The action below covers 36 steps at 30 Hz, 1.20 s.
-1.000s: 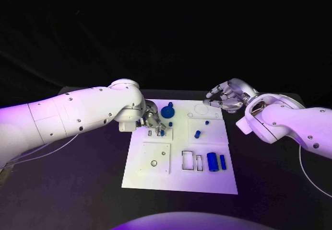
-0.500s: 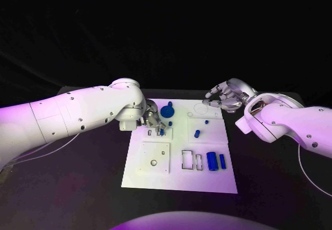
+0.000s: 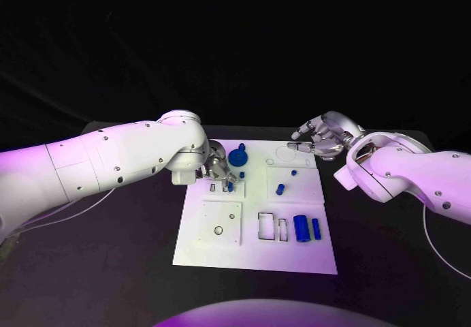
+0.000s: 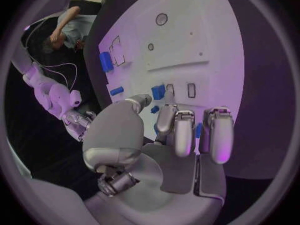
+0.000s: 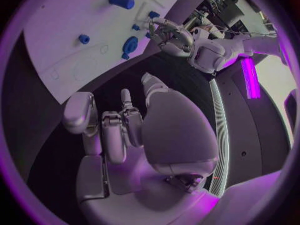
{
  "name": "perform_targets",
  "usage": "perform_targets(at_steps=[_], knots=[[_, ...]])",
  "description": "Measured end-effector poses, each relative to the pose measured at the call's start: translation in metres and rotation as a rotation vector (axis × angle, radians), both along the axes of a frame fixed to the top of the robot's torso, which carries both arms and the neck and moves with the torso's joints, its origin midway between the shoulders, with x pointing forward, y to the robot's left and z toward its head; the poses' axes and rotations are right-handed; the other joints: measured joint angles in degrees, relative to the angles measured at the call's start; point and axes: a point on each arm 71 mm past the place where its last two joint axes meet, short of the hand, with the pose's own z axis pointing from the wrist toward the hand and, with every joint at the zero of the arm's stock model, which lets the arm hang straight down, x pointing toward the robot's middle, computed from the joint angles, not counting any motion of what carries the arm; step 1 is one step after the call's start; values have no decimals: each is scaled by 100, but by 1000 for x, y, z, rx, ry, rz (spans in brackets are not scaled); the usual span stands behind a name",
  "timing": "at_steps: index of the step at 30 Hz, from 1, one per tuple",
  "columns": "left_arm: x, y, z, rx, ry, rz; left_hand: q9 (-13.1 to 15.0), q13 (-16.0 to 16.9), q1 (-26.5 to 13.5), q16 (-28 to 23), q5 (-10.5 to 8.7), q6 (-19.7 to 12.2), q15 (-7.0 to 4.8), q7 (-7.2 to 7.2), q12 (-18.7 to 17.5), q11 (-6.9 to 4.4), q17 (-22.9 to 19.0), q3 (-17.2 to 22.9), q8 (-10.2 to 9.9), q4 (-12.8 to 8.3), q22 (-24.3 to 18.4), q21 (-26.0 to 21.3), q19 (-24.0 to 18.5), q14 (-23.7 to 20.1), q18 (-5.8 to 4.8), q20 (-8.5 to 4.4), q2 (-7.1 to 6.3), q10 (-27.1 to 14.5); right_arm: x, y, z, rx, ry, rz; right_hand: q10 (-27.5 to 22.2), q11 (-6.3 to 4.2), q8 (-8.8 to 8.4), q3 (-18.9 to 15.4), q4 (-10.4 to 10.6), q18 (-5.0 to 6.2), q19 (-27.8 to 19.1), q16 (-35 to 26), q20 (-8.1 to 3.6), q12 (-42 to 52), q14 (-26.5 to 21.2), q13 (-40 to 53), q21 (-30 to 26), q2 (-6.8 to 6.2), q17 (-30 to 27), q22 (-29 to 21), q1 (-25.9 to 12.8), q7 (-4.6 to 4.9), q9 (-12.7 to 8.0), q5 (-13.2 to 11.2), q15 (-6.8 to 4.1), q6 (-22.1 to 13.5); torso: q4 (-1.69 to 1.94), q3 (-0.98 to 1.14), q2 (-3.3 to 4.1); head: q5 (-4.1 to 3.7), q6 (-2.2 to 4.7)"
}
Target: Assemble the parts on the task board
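Observation:
The white task board (image 3: 255,255) lies in the middle of the black table. My left hand (image 3: 218,172) hangs over its far left part. In the left wrist view the thumb and a fingertip (image 4: 167,107) hang above a small blue part (image 4: 158,91) beside a narrow slot (image 4: 190,90). That part (image 3: 229,185) shows just below the hand in the head view. My right hand (image 3: 319,143) hovers off the board's far right corner, fingers curled in with nothing in them (image 5: 115,130).
A round blue part (image 3: 237,159) stands near the left hand. Two small blue pegs (image 3: 293,174) (image 3: 280,190) sit mid-board. A thick blue cylinder (image 3: 301,229) and a slim one (image 3: 316,229) lie beside rectangular slots (image 3: 265,227). Dark table surrounds the board.
The left arm has edged slightly to the right over the board. The right hand has stayed still near the board's far corner. The parts have not moved.

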Motion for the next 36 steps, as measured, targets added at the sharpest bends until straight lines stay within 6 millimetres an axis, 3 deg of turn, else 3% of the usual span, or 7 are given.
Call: perform_targets(at_steps=[14,26,29,30,33,35,36], knots=[[0,-1,-1,0,2,0,18,-30,336,0,5,62,0,-20,-26,-21,0,281,102,-74,0,0,0,0,0,0,50,-20,0,1,-1,-3,5,3,0,0,0,16,-16,0,0,0,0,0,0,-1,-24,-23,0,0,-23,0,6,0,0,0,1,2,0,-6,-24],[1,-2,-1,-1,6,0,28,-34,390,0,-27,82,0,-41,-26,-21,0,388,131,-118,0,0,0,0,0,0,49,-20,0,1,-1,-5,9,4,0,0,23,16,-16,0,0,0,0,0,0,-1,-24,-23,0,0,-23,0,6,0,0,0,1,4,3,-7,-48],[1,-2,-1,-1,7,-1,55,-34,486,0,-36,115,0,-73,-26,-28,0,520,217,-153,0,0,0,0,0,0,49,-28,0,1,-1,-5,10,5,0,0,23,16,-16,0,0,0,0,0,0,-1,-24,-23,0,0,-23,0,11,23,0,0,1,4,3,-7,-54],[1,-2,-1,-1,7,0,66,-34,532,0,-77,123,0,-81,-26,-42,-1,574,248,-170,-1,0,0,0,0,0,55,-38,0,1,-1,-5,10,5,0,0,23,16,-16,0,0,0,0,0,0,-1,-24,-23,0,0,-23,0,11,23,0,0,1,4,3,-7,-56],[0,-2,-1,-4,9,0,106,-34,662,0,-435,129,-46,-83,-26,-83,0,1021,382,-319,0,0,-20,4,1,-44,26,1,0,1,-1,-6,11,5,0,0,23,16,-16,0,0,0,0,0,0,-1,-24,-23,0,0,-23,0,11,23,0,0,1,4,3,-10,-65],[0,-2,-1,-6,11,1,137,-34,724,0,-513,132,-63,-93,-26,-125,0,1381,528,-472,-1,0,-19,21,0,-83,-27,3,0,1,-1,-6,11,5,0,0,23,16,-16,0,0,0,0,0,0,-1,-24,-23,0,0,-23,0,11,23,0,0,1,4,3,-10,-66],[0,-2,-1,-7,13,2,137,-35,723,0,-515,119,-64,-106,-26,-134,0,1462,674,-391,-1,0,-21,21,0,-84,-27,12,0,0,-2,-6,11,5,0,0,23,16,-16,0,0,0,0,0,0,-1,-24,-23,0,0,-23,0,11,23,0,0,1,4,3,-10,-66]])
